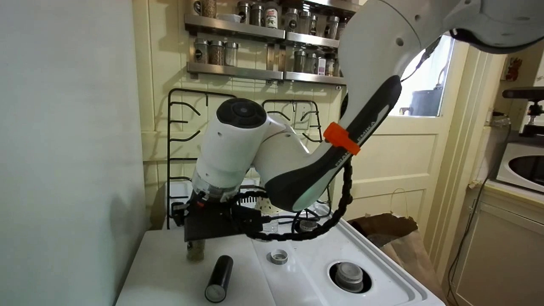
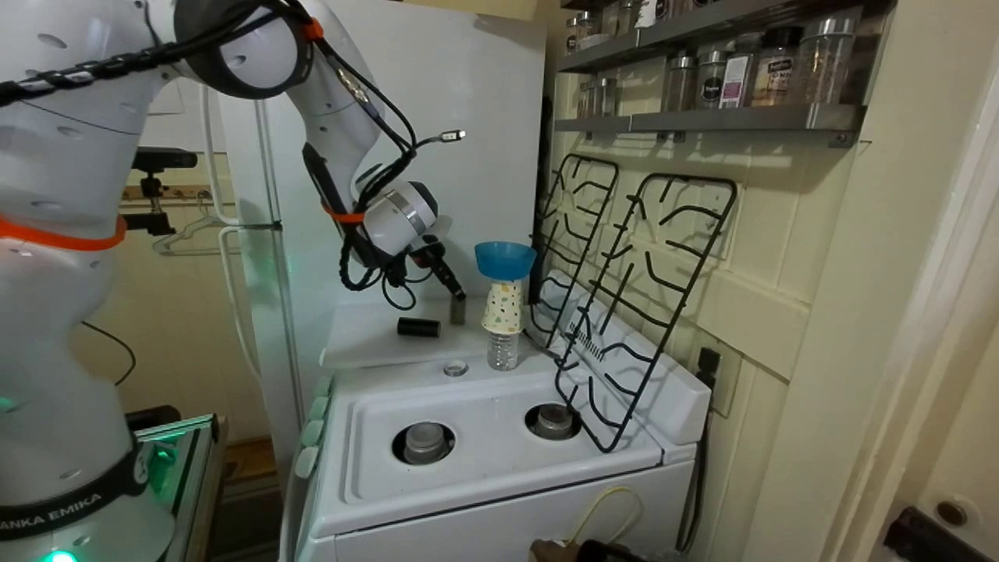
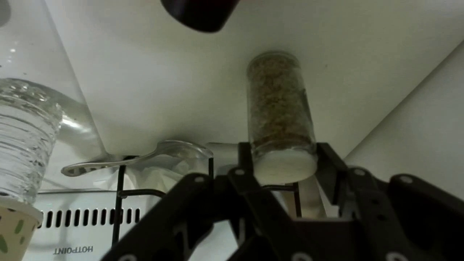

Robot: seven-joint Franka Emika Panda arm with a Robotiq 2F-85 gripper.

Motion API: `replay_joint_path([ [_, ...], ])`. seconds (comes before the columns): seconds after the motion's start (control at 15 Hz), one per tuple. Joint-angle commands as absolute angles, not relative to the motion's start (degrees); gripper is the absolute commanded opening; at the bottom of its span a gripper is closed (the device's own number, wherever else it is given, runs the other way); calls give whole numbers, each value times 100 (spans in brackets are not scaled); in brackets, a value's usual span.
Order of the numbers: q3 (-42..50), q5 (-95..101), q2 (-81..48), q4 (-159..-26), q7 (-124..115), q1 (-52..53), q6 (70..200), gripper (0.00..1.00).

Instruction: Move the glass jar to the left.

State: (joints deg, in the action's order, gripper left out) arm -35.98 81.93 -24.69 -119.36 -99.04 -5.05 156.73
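The glass jar (image 3: 277,101) is a small clear spice jar with tan-brown contents and a pale lid. In the wrist view my gripper (image 3: 282,159) has one finger on each side of the jar at its lid end, and both fingers appear to touch it. The jar also shows below the gripper in both exterior views, upright over the white stove top (image 1: 195,250), (image 2: 457,311). I cannot tell whether its base rests on the surface or is just above it. In an exterior view the gripper (image 2: 458,296) reaches down to the jar's top.
A black cylinder (image 1: 219,278) lies near the jar. A white ring-shaped lid (image 1: 279,256) is close by. A clear bottle (image 2: 503,351) carries a patterned cup (image 2: 503,307) and a blue bowl (image 2: 505,260). Black grates (image 2: 648,312) lean at the back. A spoon (image 3: 145,157) lies behind.
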Motion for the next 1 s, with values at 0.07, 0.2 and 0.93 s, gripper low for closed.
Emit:
replay_joint_path([
  [0.07, -3467, 8437, -2868, -11481, -10171, -274, 15538, 72],
  [0.2, -3452, 8421, -2904, -11403, -10142, -244, 15552, 77],
  [0.93, -3793, 6328, -1572, -12106, -8370, -455, 15234, 99],
])
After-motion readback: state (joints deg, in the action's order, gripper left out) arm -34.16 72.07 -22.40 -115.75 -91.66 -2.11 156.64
